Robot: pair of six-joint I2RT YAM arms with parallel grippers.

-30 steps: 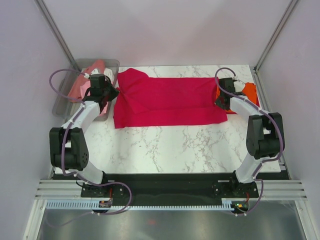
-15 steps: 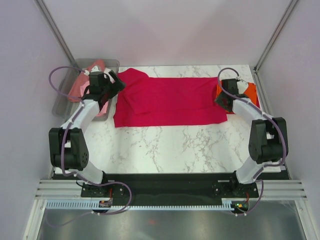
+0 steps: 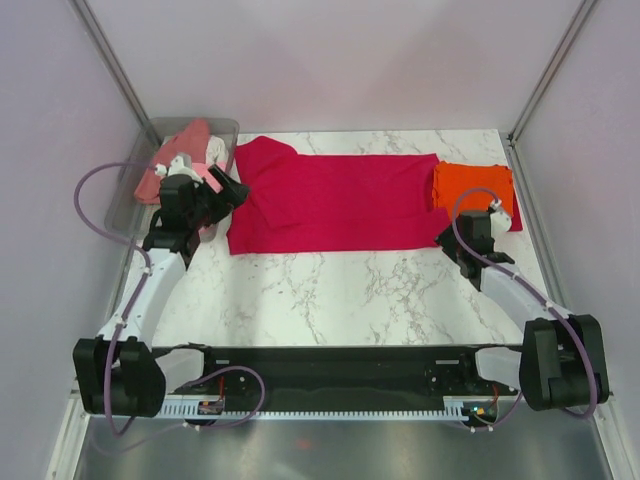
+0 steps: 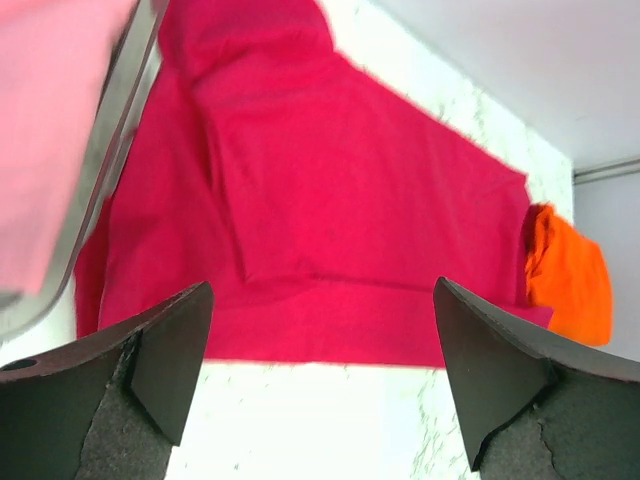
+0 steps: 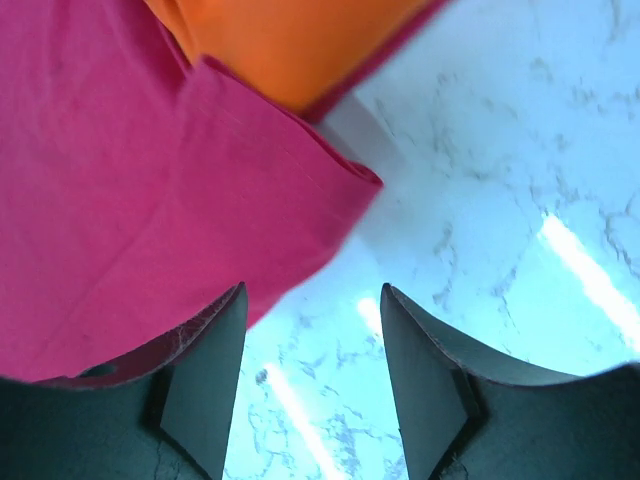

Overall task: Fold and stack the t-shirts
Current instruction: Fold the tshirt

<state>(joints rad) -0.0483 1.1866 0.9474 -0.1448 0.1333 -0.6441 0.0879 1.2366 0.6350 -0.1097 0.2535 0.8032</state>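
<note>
The crimson t-shirt (image 3: 330, 205) lies flat across the back of the table as a long folded band, with one sleeve part folded over at its left. A folded orange t-shirt (image 3: 473, 188) lies by its right end, slightly under the crimson edge (image 5: 130, 180). My left gripper (image 3: 226, 190) hovers open just off the shirt's left edge, and its view shows the crimson cloth (image 4: 330, 200) beyond empty fingers (image 4: 170, 350). Open and empty too, my right gripper (image 3: 452, 240) hangs just in front of the shirt's near right corner, over bare marble (image 5: 500, 200).
A clear grey bin (image 3: 130, 205) stands at the back left and holds pink, salmon and white shirts (image 3: 185, 150). Its rim (image 4: 120, 120) is close to my left gripper. Marble table (image 3: 350, 290) stretches in front of the crimson shirt.
Both grippers have opened and let go of the crimson shirt's ends. Both arms have drawn back toward the near edge, which uncovers the orange shirt.
</note>
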